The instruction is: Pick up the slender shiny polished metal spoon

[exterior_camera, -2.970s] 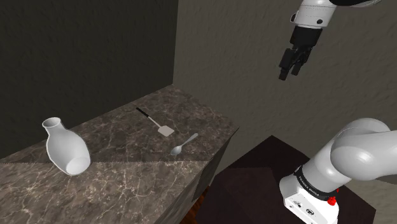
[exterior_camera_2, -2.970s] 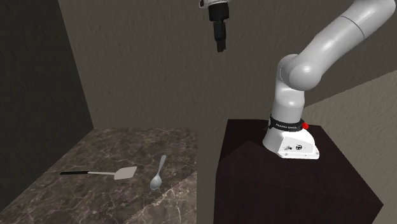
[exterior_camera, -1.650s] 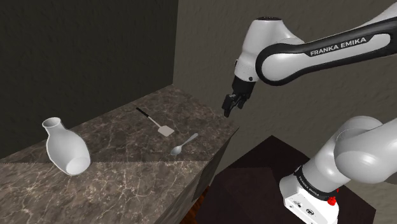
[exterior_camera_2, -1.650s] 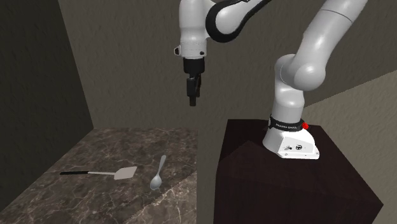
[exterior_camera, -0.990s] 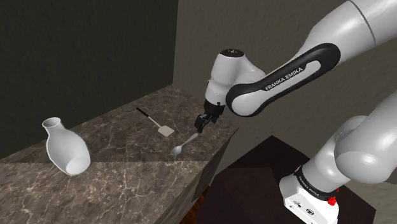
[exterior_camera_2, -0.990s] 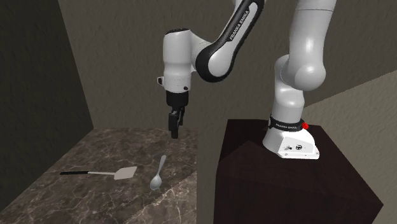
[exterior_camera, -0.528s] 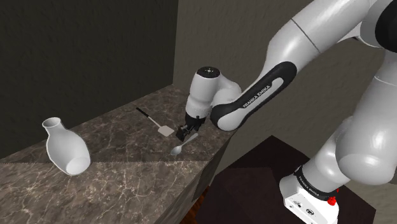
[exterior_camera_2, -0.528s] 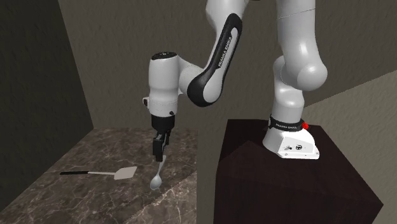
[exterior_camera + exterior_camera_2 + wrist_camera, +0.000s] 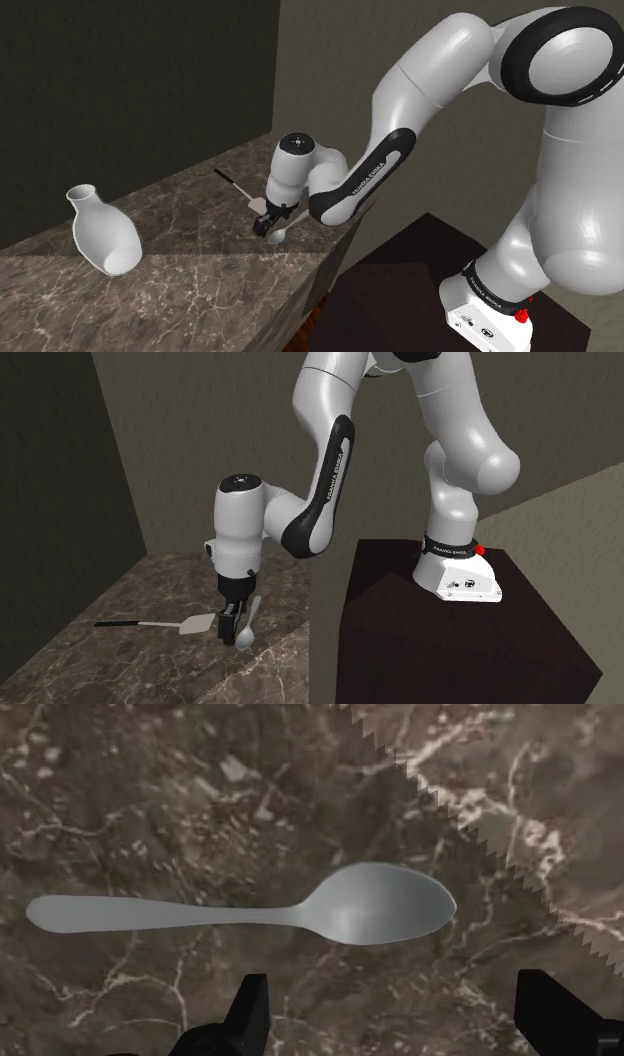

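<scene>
Vase well away from the claw; spatula just beside it. Claw spread, low over the desk. Spoon lies flat just under it, untouched, bowl between the fingers, handle running out past one. We judge: its length follows the closing line, so we'd turn the wrist crosswise, then lower and pinch the neck.

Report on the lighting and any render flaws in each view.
Shoulder view: dim overall; a straight shadow edge crosses the countertop, the nearer part brighter, and the white vase stands out. Second exterior view: equally dim, the arm the brightest thing. Wrist view: a shadow edge renders sawtoothed beside the spoon, whose bowl carries a soft sheen; no blur.
</scene>
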`<move>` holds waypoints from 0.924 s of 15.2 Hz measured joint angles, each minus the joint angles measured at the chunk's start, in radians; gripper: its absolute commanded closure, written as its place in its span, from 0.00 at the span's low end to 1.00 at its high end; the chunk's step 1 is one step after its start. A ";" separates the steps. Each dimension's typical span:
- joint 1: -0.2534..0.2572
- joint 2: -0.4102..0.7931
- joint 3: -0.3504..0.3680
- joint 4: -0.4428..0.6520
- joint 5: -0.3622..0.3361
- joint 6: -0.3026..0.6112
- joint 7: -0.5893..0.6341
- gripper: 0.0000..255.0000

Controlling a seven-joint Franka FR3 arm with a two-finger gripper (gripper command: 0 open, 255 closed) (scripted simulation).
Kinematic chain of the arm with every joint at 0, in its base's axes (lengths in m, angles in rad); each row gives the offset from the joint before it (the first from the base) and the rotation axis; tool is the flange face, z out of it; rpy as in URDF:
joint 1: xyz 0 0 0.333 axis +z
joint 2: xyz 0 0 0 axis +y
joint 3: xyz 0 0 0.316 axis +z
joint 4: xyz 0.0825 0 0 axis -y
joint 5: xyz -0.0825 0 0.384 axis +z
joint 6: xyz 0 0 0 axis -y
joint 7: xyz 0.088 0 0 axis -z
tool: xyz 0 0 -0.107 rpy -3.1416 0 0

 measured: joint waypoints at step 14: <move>0.047 0.093 -0.057 0.037 -0.053 0.062 0.051 1.00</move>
